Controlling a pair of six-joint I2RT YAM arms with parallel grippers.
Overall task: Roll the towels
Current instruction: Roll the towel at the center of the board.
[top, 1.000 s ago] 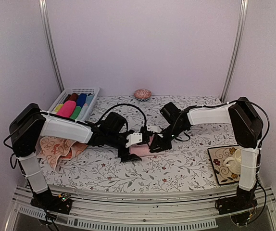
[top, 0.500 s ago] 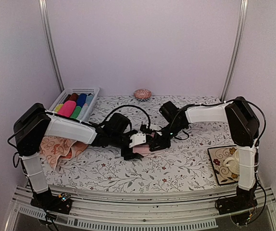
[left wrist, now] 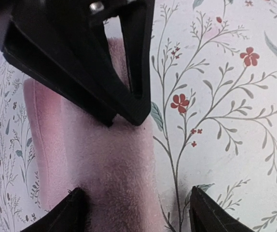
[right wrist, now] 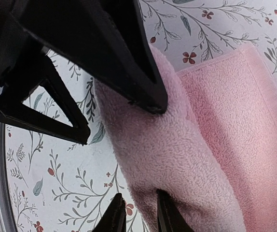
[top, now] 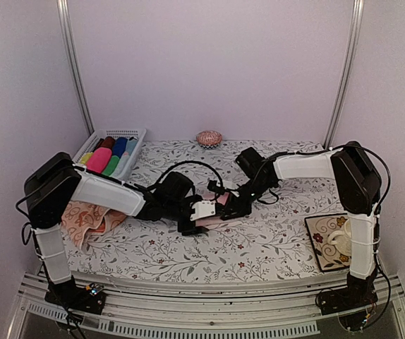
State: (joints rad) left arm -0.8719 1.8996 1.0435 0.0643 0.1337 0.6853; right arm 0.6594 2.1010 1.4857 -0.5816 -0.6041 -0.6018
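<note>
Centrally, both my grippers meet at the pink towel [right wrist: 215,111], which lies partly rolled on the flowered tablecloth [top: 209,258] near the middle of the table.

Left gripper [left wrist: 138,215]: fingers [left wrist: 73,212] spread wide, holding nothing. One tip sits over the towel's nap. The other stands over bare tablecloth just beside the towel's edge.

Right gripper [right wrist: 137,220]: fingers [right wrist: 166,217] only a narrow gap apart, set at the thick rolled edge of the towel. One tip is against the pile and the other is over the tablecloth. Whether they pinch the cloth I cannot tell.

In the right wrist view the roll runs diagonally, with a flat, hemmed part of the towel beyond it. One finger of my left gripper reaches over the roll. The two grippers face each other, tips close together.

The peach-orange towel [top: 82,215], with a cream pattern, lies crumpled at the table's left edge beneath my left arm, well apart from the pink one.

A white slotted basket [top: 135,133] at the far left holds rolled cloths [top: 98,161] in magenta, green and blue. A round patterned object [top: 209,138] sits at the back edge. A patterned tray [top: 319,244] at the near right carries a cup [top: 340,239]. Pale lilac walls [top: 209,63] and two metal posts [top: 72,63] close the space behind, with a metal rail [top: 209,293] along the near edge.
</note>
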